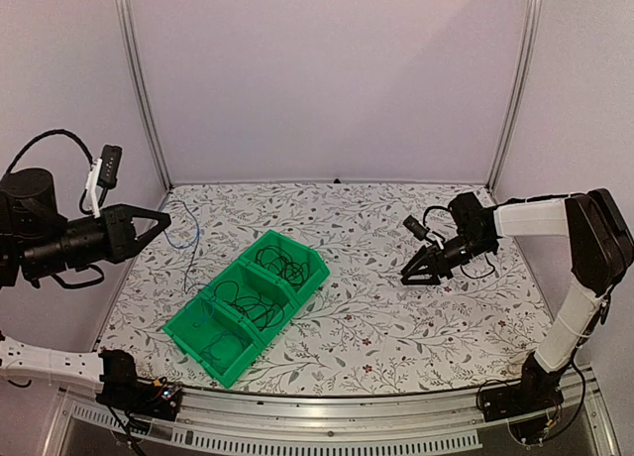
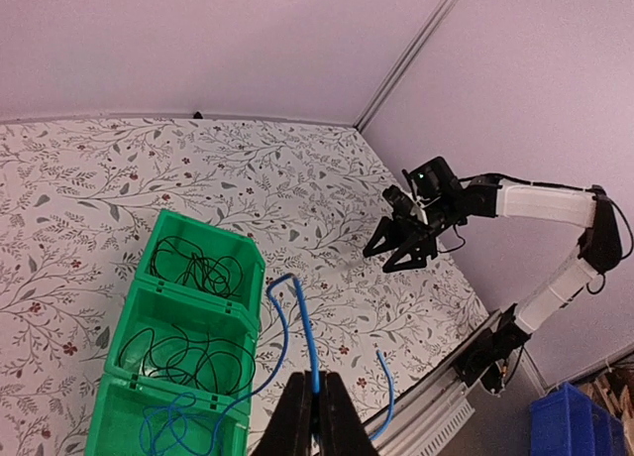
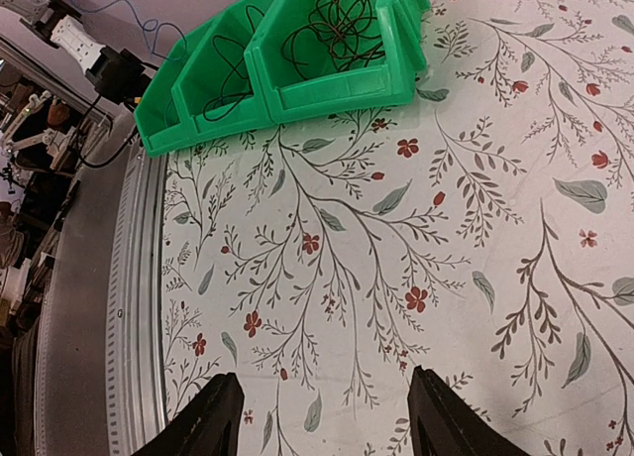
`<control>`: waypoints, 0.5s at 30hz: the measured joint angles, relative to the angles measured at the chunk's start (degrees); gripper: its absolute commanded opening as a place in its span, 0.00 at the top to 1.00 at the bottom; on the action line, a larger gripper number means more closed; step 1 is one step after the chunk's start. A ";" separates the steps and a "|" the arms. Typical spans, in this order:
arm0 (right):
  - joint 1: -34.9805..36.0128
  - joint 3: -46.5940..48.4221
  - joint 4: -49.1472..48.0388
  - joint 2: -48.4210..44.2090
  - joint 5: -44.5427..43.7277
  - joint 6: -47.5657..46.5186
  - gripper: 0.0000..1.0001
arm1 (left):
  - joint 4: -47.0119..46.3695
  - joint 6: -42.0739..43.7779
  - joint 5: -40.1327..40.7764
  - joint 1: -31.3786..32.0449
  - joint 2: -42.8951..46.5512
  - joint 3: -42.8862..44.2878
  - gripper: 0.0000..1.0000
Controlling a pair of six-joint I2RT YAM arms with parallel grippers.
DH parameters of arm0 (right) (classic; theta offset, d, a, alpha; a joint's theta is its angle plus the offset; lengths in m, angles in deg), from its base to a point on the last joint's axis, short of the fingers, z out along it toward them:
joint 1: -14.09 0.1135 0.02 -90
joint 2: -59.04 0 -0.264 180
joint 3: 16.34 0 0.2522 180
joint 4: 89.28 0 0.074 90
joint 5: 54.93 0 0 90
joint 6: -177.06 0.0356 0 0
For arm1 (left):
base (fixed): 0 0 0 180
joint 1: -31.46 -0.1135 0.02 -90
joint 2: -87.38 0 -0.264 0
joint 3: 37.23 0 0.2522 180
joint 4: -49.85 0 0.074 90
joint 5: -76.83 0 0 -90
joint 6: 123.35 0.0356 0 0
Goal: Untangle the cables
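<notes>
Jaws: left gripper (image 2: 316,387) pinches the blue cable (image 2: 306,327); right gripper (image 3: 322,416) spread, empty. Risk: further lifting may snag black cables (image 2: 183,352), dragging the green bin (image 2: 208,228).

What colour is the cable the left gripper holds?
It is a blue cable; clearest in left wrist view.

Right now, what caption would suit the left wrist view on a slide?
Left end effector pinches the blue cable trailing from a green bin of black cables.

Pale lilac walls (image 1: 327,69), floral-patterned tabletop (image 1: 396,307)
</notes>
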 measured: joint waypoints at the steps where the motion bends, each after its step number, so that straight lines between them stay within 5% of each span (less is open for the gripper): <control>1: 0.00 0.00 0.00 0.00 0.00 0.00 0.39 | 0.72 -0.42 -0.13 0.00 0.07 0.00 1.00; 15: 0.00 0.28 0.37 0.83 0.02 -0.07 0.39 | 15.58 -13.40 2.58 0.00 5.60 -8.26 1.00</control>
